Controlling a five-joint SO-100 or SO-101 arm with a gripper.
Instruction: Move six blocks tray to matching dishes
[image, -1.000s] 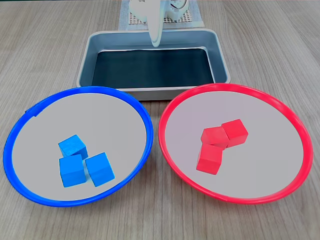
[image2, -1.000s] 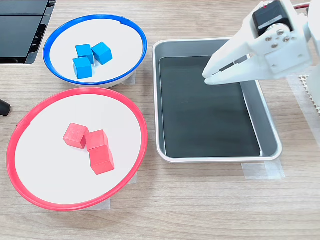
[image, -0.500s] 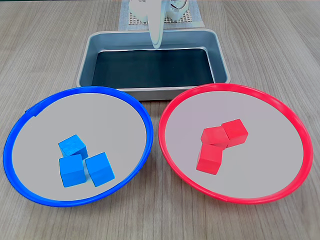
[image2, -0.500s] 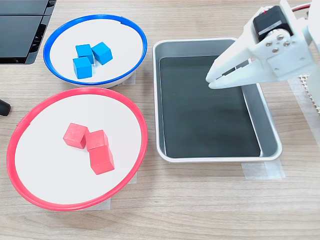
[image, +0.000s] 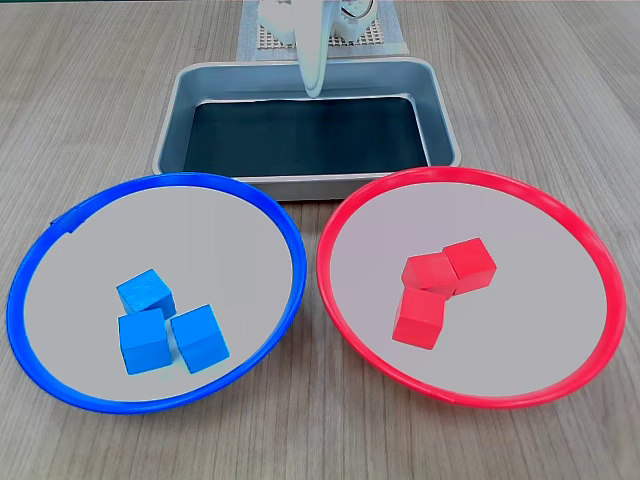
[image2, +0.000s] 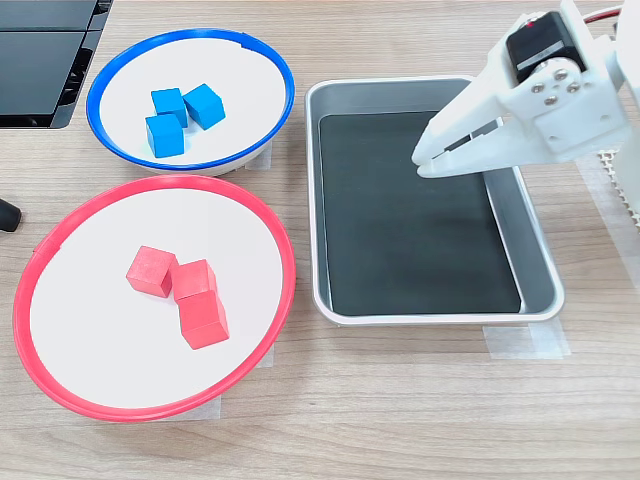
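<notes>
1. While the white gripper (image2: 424, 160) hangs above the tray (image2: 535, 250), its two fingers sit nearly together with just a thin slit between them and nothing pinched, so I'd call it closed and empty. In the front-on fixed view the gripper (image: 314, 90) pokes down past the tray's far rim.

2. The tray (image: 300, 78) is the grey metal one with the black bottom. It sits toward the far edge of the desk (image: 90, 90) in that front-on view, and there's no block in it.

3. The blue-rimmed dish (image: 30, 260) sits toward the near left corner of the desk in the front-on view, just in front of the tray. All three blue blocks (image: 143, 341) are bunched up in the near half of it, touching or almost touching each other.

4. The red-rimmed dish (image: 600, 260) is on the near right side, right beside the blue one, rims close but not quite touching. The three red blocks (image: 419, 317) huddle around its middle, pressed against each other.

5. In the side-on fixed view, the blue-rimmed dish (image2: 270, 70) is at the top left with its blue blocks (image2: 165, 135) a bit left of centre. The red-rimmed dish (image2: 40, 260) is below it with the red blocks (image2: 203, 320) clustered near its middle.

6. There's a dark flat thing (image2: 40, 60) at the top left corner in that view; can't tell what it is.
</notes>
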